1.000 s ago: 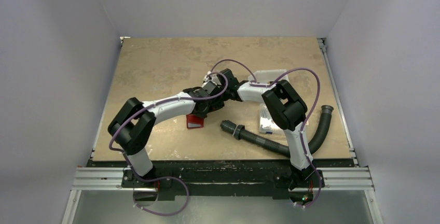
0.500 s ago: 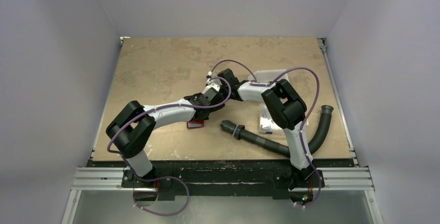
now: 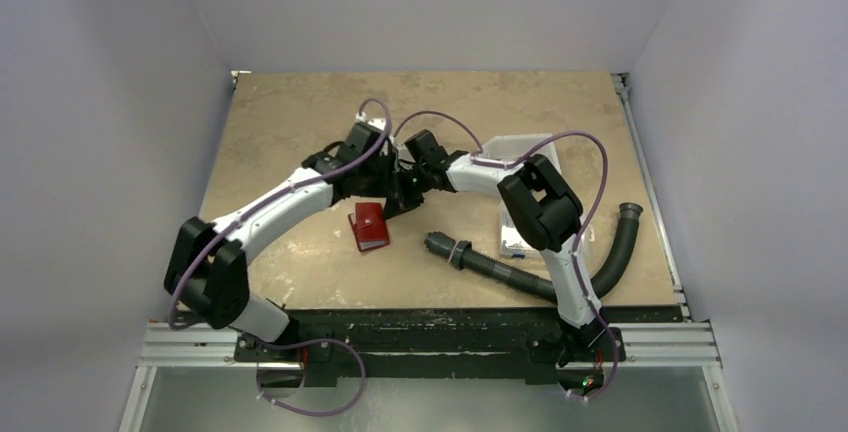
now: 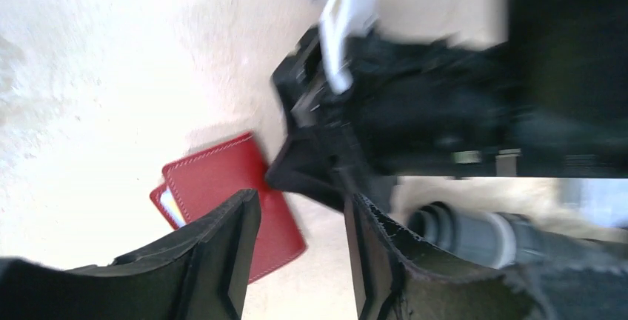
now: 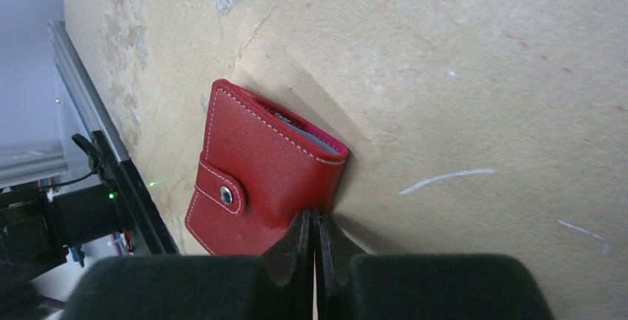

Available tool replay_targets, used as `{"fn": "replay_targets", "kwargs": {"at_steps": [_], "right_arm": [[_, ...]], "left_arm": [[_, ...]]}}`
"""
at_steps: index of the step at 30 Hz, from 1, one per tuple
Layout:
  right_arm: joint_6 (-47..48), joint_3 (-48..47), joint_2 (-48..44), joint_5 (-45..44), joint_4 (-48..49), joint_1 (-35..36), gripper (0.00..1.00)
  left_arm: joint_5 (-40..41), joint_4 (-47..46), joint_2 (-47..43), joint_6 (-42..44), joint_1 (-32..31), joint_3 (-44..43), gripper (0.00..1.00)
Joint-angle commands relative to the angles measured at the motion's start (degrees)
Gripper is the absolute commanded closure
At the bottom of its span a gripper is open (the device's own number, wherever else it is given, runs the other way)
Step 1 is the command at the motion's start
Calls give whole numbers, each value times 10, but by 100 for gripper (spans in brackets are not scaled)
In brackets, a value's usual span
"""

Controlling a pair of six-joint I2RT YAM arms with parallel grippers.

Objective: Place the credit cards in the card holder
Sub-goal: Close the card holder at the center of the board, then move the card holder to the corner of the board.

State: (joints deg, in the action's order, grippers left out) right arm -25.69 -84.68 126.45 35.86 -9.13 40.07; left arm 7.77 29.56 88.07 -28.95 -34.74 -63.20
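Right gripper (image 5: 315, 222), jaws together, touches card holder (image 3: 370, 226) at its 1 o'clock corner; left gripper (image 4: 302, 209) stands apart, empty.

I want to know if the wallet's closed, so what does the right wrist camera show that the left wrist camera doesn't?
Only right wrist: the closing tab snapped over the card holder's face. Only left wrist: the open left gripper and the ribbed hose's end. Both: the red holder on the table, a card edge peeking out, the shut right gripper at its edge.
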Motion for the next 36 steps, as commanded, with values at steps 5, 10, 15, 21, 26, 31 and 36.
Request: {"fn": "replay_targets", "kwargs": {"at_steps": [5,10,15,21,26,31,36], "right_arm": [[46,-53,-45,-81,-101,30,57],[31,2,-68,-44,-57,35,42],[-45,73,-61,-31,77,37,39],[-133,106,-48,-76,182,48,47],[-149,99,-46,-215,136,93,60],[-122,2,16,-245,95,138,76],[-95,-119,84,-191,84,181,80]], "left_arm": [[-10,51,-170,18,31,-75,45],[35,65,-265,23,32,-55,42],[36,50,-325,18,32,-17,41],[1,29,-365,8,32,8,41],[4,35,-388,14,32,10,41],[23,47,-407,16,32,-3,41],[47,44,-435,1,32,-25,40]]}}
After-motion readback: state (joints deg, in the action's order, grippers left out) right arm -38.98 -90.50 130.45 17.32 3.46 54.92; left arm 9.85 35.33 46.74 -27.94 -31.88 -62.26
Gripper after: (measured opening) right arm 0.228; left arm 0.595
